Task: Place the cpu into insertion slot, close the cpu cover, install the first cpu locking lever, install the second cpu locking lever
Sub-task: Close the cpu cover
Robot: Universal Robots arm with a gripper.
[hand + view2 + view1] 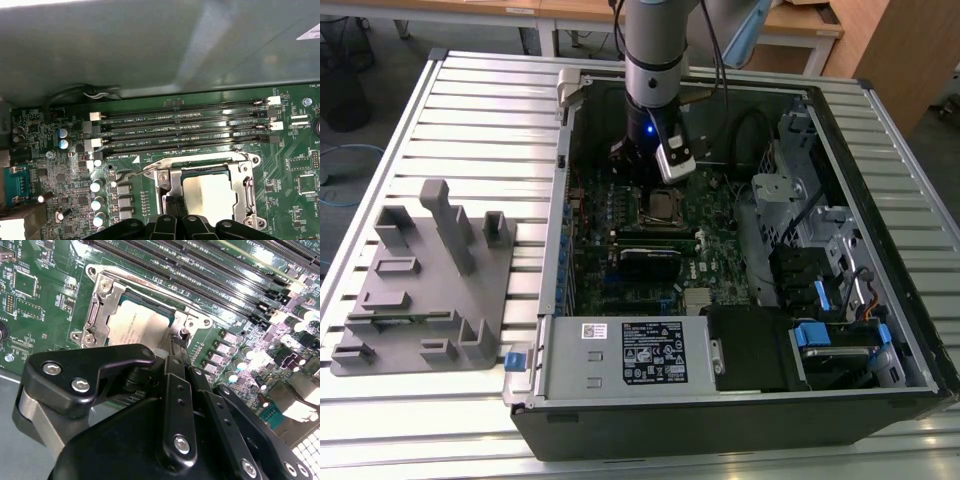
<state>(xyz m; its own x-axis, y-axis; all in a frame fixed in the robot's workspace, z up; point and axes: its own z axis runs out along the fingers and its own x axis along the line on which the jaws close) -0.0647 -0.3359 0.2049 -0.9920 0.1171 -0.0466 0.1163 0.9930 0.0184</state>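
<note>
Grey plastic tray (420,280) with upright posts sits on the slatted metal tabletop (480,110), well apart from the fingers (167,206) toward the exterior view's left. Beside it lies the open computer case (720,430). The arm (655,50) reaches down into the case over the green circuit board (715,215).

In the first wrist view, a cluster of small silver capacitors (97,186) stands to one side of the fingers. A thin wire lever (131,173) lies between the capacitors and the fingers, its near end by the corner of the cover (246,186). I cannot tell whether it is latched.

The fingers are clenched together with nothing between them, and their tips are down at that same corner, touching or almost touching the frame. The chip (212,192) lies flat in the socket (658,204), just beside the fingers. The silver cover is folded down around the chip, whose dull metal face shows through the window. Long black memory slots (185,132) run past the cover, on its far side from the fingers.

In the exterior view, a black card (650,262) lies near the socket. A metal drive cage (790,210) stands well to the exterior view's right of the fingers.
</note>
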